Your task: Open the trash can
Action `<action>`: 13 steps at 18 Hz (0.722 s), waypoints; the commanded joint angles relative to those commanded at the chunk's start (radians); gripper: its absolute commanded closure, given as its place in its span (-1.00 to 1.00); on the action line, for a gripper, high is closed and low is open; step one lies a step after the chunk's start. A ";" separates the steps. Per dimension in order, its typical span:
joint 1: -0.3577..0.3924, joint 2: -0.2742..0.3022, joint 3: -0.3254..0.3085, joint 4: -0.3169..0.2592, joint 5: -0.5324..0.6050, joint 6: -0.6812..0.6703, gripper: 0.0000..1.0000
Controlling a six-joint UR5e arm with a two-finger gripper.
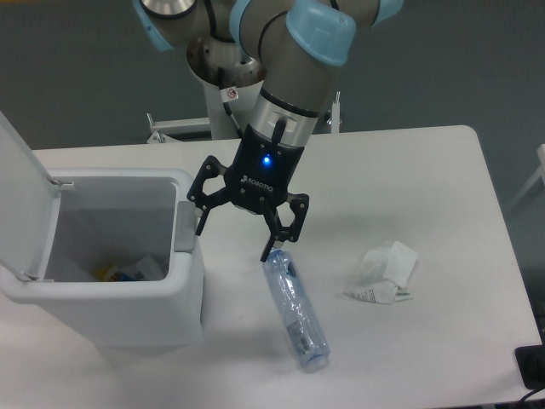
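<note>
Looking at the left of the desk [426, 170], you see the trash can [111, 294] with its lid [21, 200] swung up and the inside exposed, so the opening looks done. Your gripper [235, 243] hangs spread wide and holding nothing, 1 finger close beside the grey push tab [186, 232], the other much higher than the plastic bottle [295, 311]. Drop lower and you may roll that bottle; drift left and a knock on the rim could shift the bin.
</note>
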 joint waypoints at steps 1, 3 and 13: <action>0.017 0.000 0.000 0.000 0.002 0.003 -1.00; 0.046 -0.003 0.000 0.005 0.002 0.006 -1.00; 0.109 -0.101 0.037 0.006 0.325 0.276 -1.00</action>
